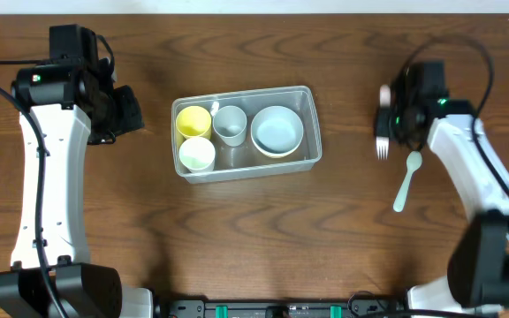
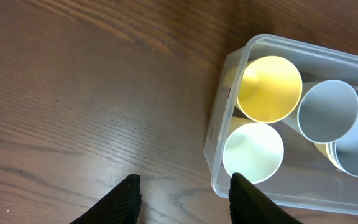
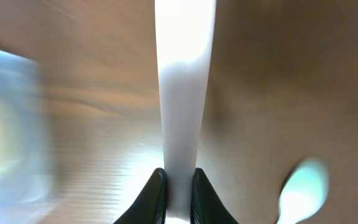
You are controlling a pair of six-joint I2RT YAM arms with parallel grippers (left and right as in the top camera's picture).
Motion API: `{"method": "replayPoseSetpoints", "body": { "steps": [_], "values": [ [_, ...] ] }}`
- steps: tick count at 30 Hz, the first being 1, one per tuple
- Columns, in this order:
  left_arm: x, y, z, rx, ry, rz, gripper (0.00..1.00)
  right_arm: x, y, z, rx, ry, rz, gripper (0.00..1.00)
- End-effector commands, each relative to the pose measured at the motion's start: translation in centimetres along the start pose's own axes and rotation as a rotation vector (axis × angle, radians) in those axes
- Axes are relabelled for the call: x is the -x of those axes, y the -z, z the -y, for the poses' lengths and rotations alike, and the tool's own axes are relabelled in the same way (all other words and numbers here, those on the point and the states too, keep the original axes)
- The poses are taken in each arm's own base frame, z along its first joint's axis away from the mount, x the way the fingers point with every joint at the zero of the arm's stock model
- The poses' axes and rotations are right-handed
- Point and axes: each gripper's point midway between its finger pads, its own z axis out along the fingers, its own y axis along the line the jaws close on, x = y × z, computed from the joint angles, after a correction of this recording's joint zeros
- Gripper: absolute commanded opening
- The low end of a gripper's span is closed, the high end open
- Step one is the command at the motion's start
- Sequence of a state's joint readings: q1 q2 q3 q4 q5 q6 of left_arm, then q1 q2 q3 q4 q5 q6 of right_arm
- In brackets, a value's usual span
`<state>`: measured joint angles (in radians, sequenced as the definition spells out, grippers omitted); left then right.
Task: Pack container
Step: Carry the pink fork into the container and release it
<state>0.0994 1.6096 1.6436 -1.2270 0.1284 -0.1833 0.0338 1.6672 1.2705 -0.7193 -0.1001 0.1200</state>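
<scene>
Your right gripper (image 3: 178, 186) has its jaws pinched on the flat white handle of a fork (image 3: 179, 93), held to the right of the container, with a pale green spoon (image 1: 407, 181) lying just beside it. The fork looks light, stiff and slick, so it could swivel in so narrow a pinch. Your left gripper (image 2: 185, 185) hangs with jaws spread and empty just beside the container's left end. The container (image 1: 250, 164) sits mid-table and holds a yellow cup (image 2: 269, 87), a pale cup (image 2: 252, 151), a grey cup (image 2: 328, 109) and a bowl (image 1: 277, 130). Judge it thin, light and flexible, and steady it by the rim or a short wall. The wooden table (image 1: 343, 238) looks smooth, so the container may slide. There is bare wood on every side of it.
</scene>
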Motion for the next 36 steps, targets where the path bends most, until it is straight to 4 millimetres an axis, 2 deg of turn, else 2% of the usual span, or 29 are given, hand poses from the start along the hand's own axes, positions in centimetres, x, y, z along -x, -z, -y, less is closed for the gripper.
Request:
{"method": "replayPoseSetpoints", "body": {
  "steps": [1,3,5,8,13,20,25,28,31,32,34,36],
  "values": [
    [-0.2,-0.2,0.0,0.001,-0.005,-0.012,0.47,4.9,9.2,-6.8,0.117,0.388,0.239,0.01],
    [-0.2,-0.2,0.0,0.001,-0.005,-0.012,0.47,4.5,11.7,-10.0,0.14,0.608,0.274,0.01],
    [-0.2,-0.2,0.0,0.001,-0.005,-0.012,0.47,3.0,12.6,-13.0,0.168,0.832,0.28,0.01],
    [-0.2,-0.2,0.0,0.0,-0.005,-0.012,0.47,0.3,12.3,-16.6,0.217,1.074,0.263,0.01],
    [-0.2,-0.2,0.0,0.001,-0.005,-0.012,0.47,-3.2,10.1,-20.2,0.28,1.325,0.202,0.01],
    [-0.2,-0.2,0.0,0.0,-0.005,-0.012,0.47,-6.5,4.1,-22.0,0.333,1.487,0.047,0.01],
    [-0.2,-0.2,0.0,0.0,-0.005,-0.012,0.47,-8.0,-0.3,-22.8,0.356,1.51,-0.038,0.01],
    [-0.2,-0.2,0.0,0.0,-0.005,-0.012,0.47,-8.9,-1.7,-23.2,0.366,1.521,-0.067,0.01],
    [-0.2,-0.2,0.0,0.0,-0.005,-0.012,0.47,-9.3,-2.2,-23.6,0.372,1.529,-0.075,0.02],
    [-0.2,-0.2,0.0,0.0,-0.005,-0.012,0.47,-9.3,-2.2,-23.6,0.372,1.529,-0.074,0.05],
    [-0.2,-0.2,0.0,0.0,-0.005,-0.012,0.47,-9.3,-2.3,-23.7,0.37,1.517,-0.073,0.23],
    [-0.2,-0.2,0.0,0.0,-0.005,-0.011,0.47,-9.2,-2.3,-23.6,0.364,1.496,-0.077,0.35]
  ]
}}
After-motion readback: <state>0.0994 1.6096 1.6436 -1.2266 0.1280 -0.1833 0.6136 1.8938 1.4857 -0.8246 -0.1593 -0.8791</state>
